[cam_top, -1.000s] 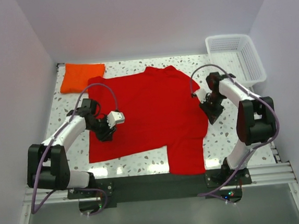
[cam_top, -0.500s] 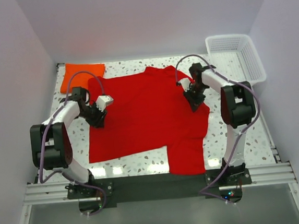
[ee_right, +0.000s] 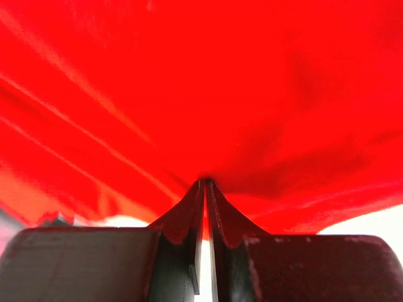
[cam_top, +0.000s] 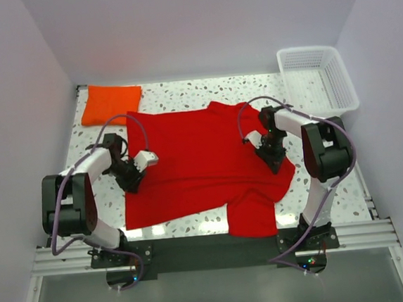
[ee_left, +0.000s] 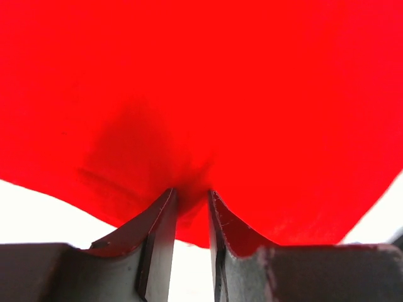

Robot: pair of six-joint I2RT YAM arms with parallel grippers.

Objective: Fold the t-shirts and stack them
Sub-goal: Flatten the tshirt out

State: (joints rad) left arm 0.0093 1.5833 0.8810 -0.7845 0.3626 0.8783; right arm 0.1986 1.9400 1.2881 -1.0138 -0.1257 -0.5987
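A bright red t-shirt [cam_top: 202, 161] lies spread over the middle of the table, its near right part bunched into a flap by the front edge. My left gripper [cam_top: 131, 181] sits at the shirt's left edge. In the left wrist view its fingertips [ee_left: 191, 192] are part open over the red t-shirt [ee_left: 208, 82]. My right gripper [cam_top: 273, 160] is at the shirt's right edge. The right wrist view shows its jaws [ee_right: 206, 182] nearly closed on a thin ridge of the red t-shirt [ee_right: 208, 88]. An orange folded t-shirt [cam_top: 110, 102] rests at the back left corner, apart from both grippers.
A white lattice basket [cam_top: 306, 51] stands at the back right corner. Bare speckled tabletop [cam_top: 182, 92] shows behind the red shirt and along both sides. White walls close in the table on three sides.
Both grippers moved toward the back of the table, then returned toward the near edge. The red shirt slid nearer with them, and its right side bunched up.
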